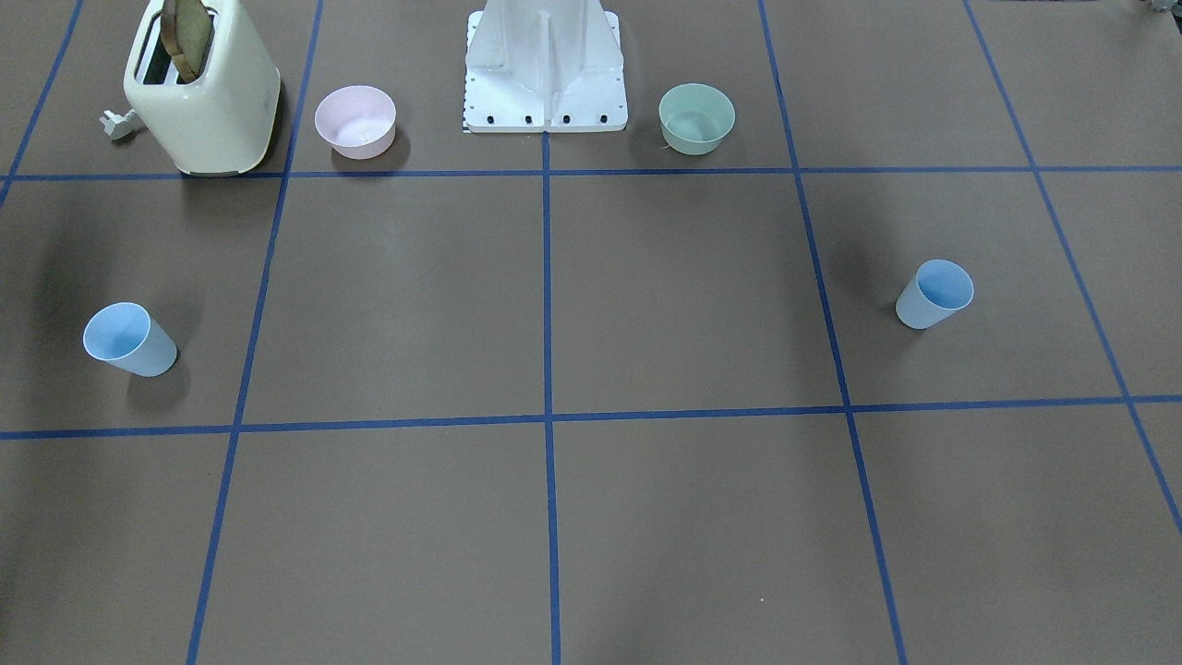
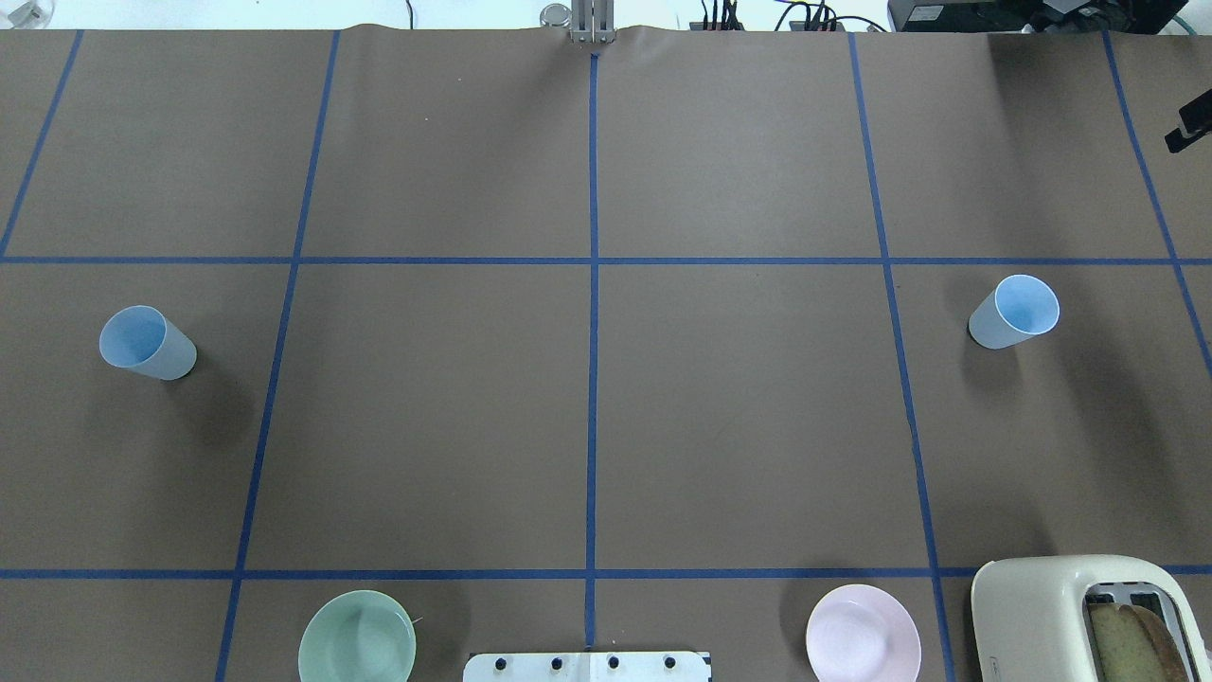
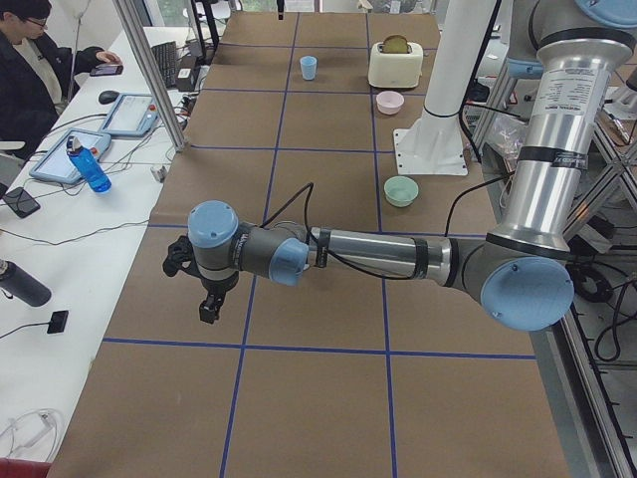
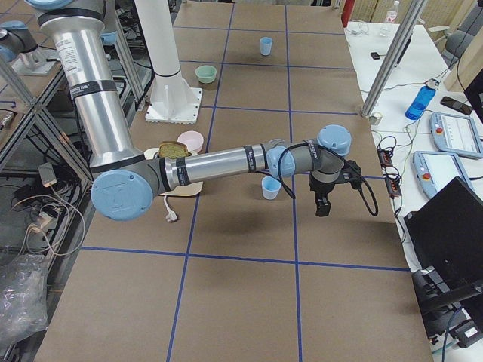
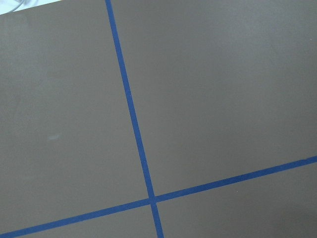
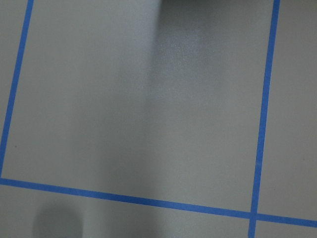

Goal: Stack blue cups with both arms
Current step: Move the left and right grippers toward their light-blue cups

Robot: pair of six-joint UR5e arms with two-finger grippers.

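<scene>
We noted left cup [image 2: 147, 343], right cup [image 2: 1015, 311] upright on surface [image 2: 739, 426], well apart. Left end effector [image 3: 207, 299], right end effector [image 4: 323, 202] hung above surface, held no cup; both were wide open. Risk we judged: off-centre descent could clip rim, topple light cup.

Light even and diffuse, from above. The table [image 2: 739, 417] reads flat and matte. Soft, blurred-edged shadows lie beside each of the blue cups [image 2: 147, 343], including the one near the right gripper [image 4: 322, 205]. Right wrist view pale and washed, with a grey shadow band on the surface below that gripper. Left wrist view darker, uniform. Focus sharp throughout.
</scene>
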